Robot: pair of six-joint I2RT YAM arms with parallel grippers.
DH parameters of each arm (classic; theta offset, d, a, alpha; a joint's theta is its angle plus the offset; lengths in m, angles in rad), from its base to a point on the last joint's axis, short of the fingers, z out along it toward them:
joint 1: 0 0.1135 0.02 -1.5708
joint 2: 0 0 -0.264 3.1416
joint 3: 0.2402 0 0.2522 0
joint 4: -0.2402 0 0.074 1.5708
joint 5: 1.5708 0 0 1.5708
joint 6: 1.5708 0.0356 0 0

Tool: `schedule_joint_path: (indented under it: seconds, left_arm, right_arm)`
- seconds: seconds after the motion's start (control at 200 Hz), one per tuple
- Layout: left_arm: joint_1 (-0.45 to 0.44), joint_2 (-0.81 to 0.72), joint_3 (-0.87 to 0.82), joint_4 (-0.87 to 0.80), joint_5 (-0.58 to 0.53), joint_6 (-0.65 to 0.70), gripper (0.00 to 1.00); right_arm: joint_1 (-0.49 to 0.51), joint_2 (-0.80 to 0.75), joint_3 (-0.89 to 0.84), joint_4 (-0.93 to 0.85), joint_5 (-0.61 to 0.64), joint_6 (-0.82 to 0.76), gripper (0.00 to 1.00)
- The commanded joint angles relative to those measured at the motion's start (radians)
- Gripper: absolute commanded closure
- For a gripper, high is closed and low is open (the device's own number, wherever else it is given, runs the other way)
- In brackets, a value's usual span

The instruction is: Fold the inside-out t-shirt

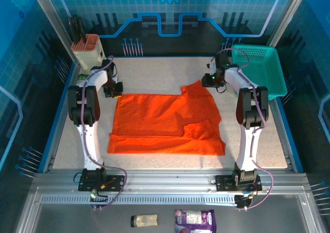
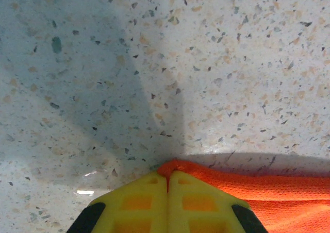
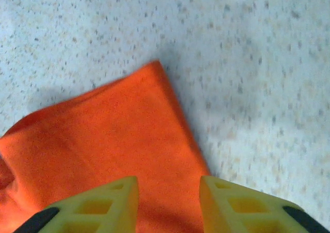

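Observation:
The inside-out t-shirt [image 1: 165,122] is bright orange and lies spread flat in the middle of the speckled table, with one sleeve folded onto its lower right part. My left gripper [image 1: 113,89] is at the shirt's far left corner. In the left wrist view its yellow fingers [image 2: 139,202] are shut, and a small fold of the shirt's edge [image 2: 172,167] is pinched between the tips. My right gripper [image 1: 209,80] is at the far right sleeve. In the right wrist view its jaws stand apart over the sleeve [image 3: 113,135], close to the sleeve's right edge.
A teal mesh basket [image 1: 260,68] stands at the back right, close behind the right arm. A beige holder with black tools [image 1: 87,46] stands at the back left. Two packets [image 1: 195,221] lie on the front ledge below the arm bases.

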State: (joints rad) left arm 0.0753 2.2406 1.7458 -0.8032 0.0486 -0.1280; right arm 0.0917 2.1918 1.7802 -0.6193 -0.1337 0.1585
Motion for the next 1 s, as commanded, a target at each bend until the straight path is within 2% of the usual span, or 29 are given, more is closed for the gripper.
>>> schedule_joint_path:
  seconds: [0.0,0.245,0.485,0.77,0.996]
  left_arm:
    - [-0.008,-0.01,-0.034,-0.008,0.004,0.016,1.0]
    - [-0.008,-0.007,-0.03,-0.016,0.005,0.02,1.0]
    - [-0.008,0.007,-0.019,-0.025,0.018,0.021,1.0]
    - [-0.008,0.001,-0.02,-0.022,0.022,0.017,1.0]
    - [-0.008,-0.009,-0.007,-0.016,0.021,0.009,1.0]
  right_arm:
    - [0.012,0.083,0.117,-0.051,-0.012,-0.031,0.66]
    - [0.03,0.273,0.362,-0.146,-0.024,-0.031,0.69]
    - [0.03,0.379,0.539,-0.234,-0.072,-0.036,0.71]
    - [0.032,0.379,0.533,-0.238,-0.095,-0.033,0.76]
    - [0.032,0.319,0.496,-0.194,-0.073,-0.014,0.96]
